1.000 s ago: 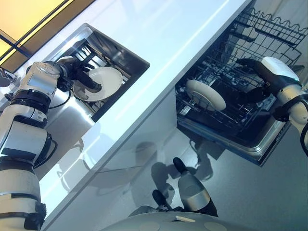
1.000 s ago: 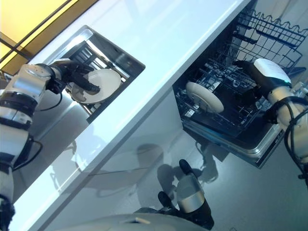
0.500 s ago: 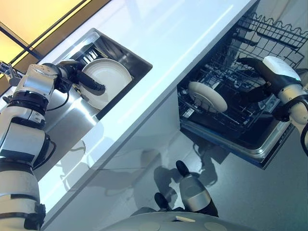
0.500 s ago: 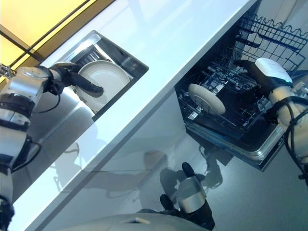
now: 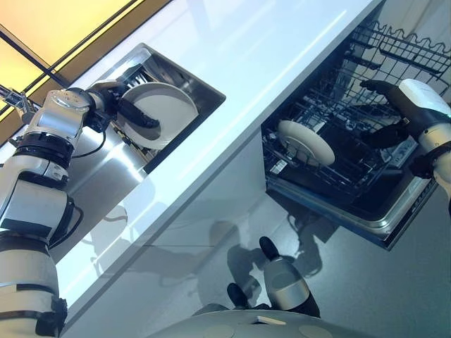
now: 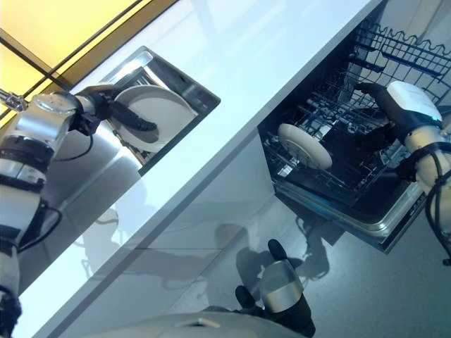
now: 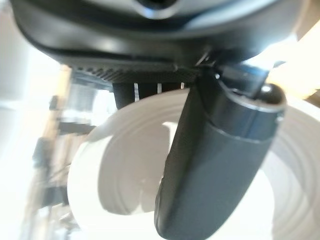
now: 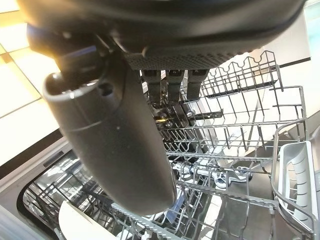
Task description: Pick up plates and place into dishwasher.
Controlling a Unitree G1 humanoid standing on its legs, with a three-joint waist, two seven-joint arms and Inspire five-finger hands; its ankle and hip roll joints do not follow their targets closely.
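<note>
Left robot hand (image 5: 134,113), at upper left of the frame, is gripping a white plate (image 5: 169,113) just being lifted inside the sink (image 5: 204,81). Right robot hand (image 5: 384,134), fingers relaxed, is waiting by the dishwasher rack (image 5: 331,169). Pick-up step; the next move probably calls for carrying the plate across the bench (image 5: 268,49) to the rack.

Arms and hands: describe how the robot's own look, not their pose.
Silver-grey jointed arms with black bands. The left hand is dark, with thick matte black fingers. The right hand is dark too, with a white cover over its back.
</note>
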